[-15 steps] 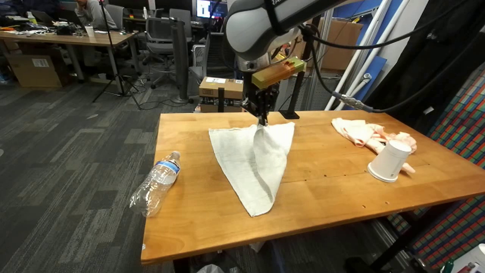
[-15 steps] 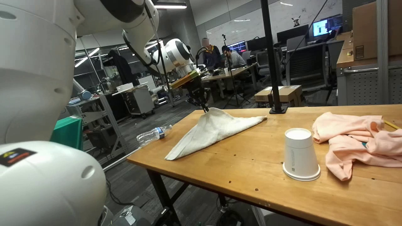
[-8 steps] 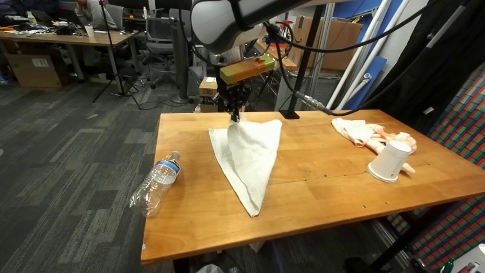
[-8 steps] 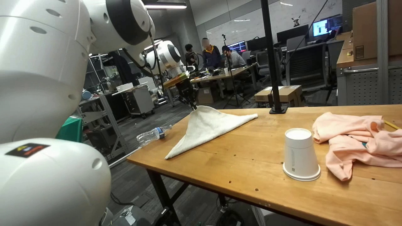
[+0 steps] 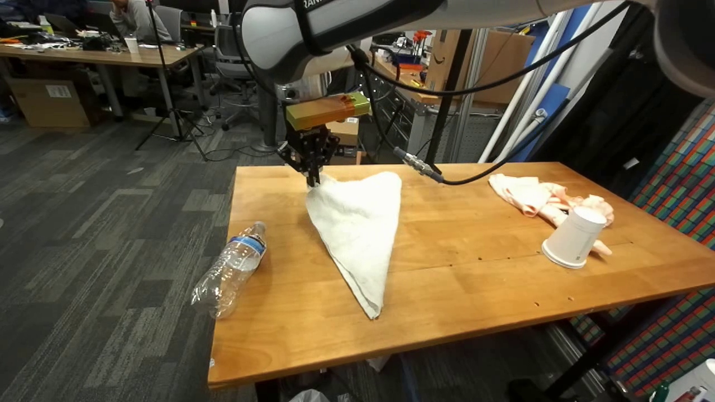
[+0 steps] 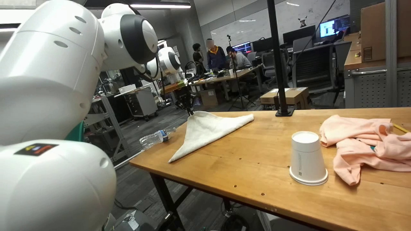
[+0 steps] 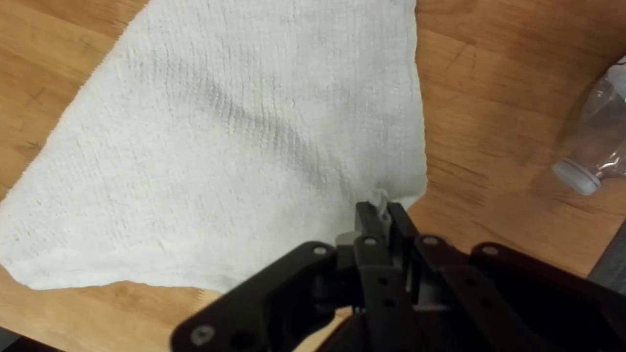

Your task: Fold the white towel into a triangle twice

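Note:
The white towel (image 5: 357, 218) lies on the wooden table, folded over into a roughly triangular shape with its narrow point toward the front edge. It also shows in an exterior view (image 6: 210, 126) and fills the left and middle of the wrist view (image 7: 234, 146). My gripper (image 5: 314, 181) is low over the towel's far left corner. In the wrist view my gripper (image 7: 384, 208) is shut on a small pinch of the towel's upper layer, just beside the corner of the layer beneath. In an exterior view my gripper (image 6: 190, 113) holds that corner slightly raised.
A clear plastic bottle (image 5: 232, 271) lies on the table's left edge, near the towel. An upside-down white cup (image 5: 575, 237) and a crumpled pink cloth (image 5: 539, 195) are at the right. A black post (image 6: 279, 64) stands at the table's back edge.
My gripper has moved left in an exterior view, carrying the towel's corner. The upper layer now covers the left part of the towel that showed before.

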